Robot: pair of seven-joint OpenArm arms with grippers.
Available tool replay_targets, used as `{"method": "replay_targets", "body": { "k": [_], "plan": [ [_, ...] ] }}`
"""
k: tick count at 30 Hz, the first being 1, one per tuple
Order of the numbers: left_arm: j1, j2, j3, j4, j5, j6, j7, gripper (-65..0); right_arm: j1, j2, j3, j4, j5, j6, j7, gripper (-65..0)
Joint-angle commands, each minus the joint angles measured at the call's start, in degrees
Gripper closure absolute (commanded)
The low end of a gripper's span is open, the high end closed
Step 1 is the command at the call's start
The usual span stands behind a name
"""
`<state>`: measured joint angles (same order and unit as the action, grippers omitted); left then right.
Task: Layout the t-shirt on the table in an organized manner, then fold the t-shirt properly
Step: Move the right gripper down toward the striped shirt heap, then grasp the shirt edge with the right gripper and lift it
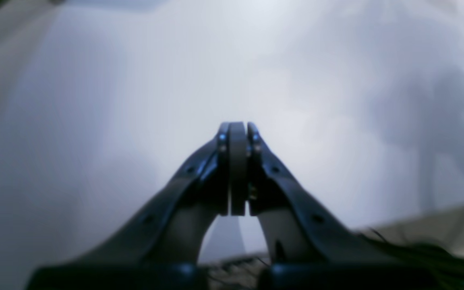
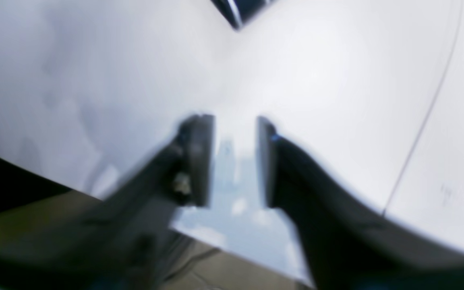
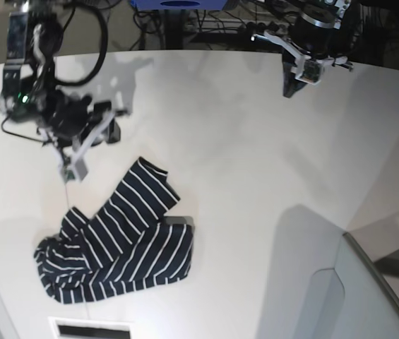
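Observation:
The t-shirt (image 3: 125, 236), dark navy with thin white stripes, lies crumpled in a heap on the white table (image 3: 241, 176) at the front left, one part stretching up toward the middle. My right gripper (image 3: 72, 168) hangs just above and left of the shirt's upper tip, apart from the cloth. In the right wrist view my right gripper (image 2: 236, 121) is open, with only bare table (image 2: 336, 80) between its fingers. My left gripper (image 3: 291, 90) hovers at the back right, far from the shirt. In the left wrist view my left gripper (image 1: 238, 125) is shut on nothing over the blurred tabletop (image 1: 135, 80).
A thin dark seam (image 2: 417, 133) runs across the tabletop. A grey box-like edge (image 3: 368, 282) stands at the front right. A white slotted panel (image 3: 90, 328) sits at the front edge below the shirt. Cables and a blue object (image 3: 178, 3) lie behind the table.

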<state>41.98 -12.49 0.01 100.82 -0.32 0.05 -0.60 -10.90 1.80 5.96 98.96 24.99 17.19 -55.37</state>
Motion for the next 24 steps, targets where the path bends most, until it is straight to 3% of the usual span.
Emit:
{"method": "replay_targets", "body": {
  "k": [1,4,7,11,15,24],
  "plan": [
    [0.5,-0.2,-0.1,0.5,-0.3,0.3,-1.6,0.0,1.8,0.3,0.6,-1.7,2.7,0.3,1.4,-32.6],
    [0.8,-0.2,-0.1,-0.1,-0.3,0.3,-1.6,0.0,6.0,0.5,1.6,-11.0,5.5,0.3,5.5,-46.8],
    [0.9,-0.3,-0.2,0.0,-1.0,0.3,-1.6,0.0,8.5,0.5,1.5,-17.4,5.3,0.4,9.8,-46.2],
    [0.5,-1.8,-0.2,0.1,-8.9,0.3,-1.6,0.0,11.6,0.3,-0.2,-24.4,5.3,0.3,12.8,-43.4],
    [-0.1,-5.1,-0.1,0.2,-14.1,0.3,-1.6,-5.6,15.0,0.3,-1.1,-31.2,5.4,0.3,15.9,-43.4],
    [-0.7,-6.4,-0.1,-0.1,-14.6,0.3,-1.7,-6.1,21.6,-0.7,-1.2,-42.4,5.3,0.3,16.6,-43.2]
  ]
}}
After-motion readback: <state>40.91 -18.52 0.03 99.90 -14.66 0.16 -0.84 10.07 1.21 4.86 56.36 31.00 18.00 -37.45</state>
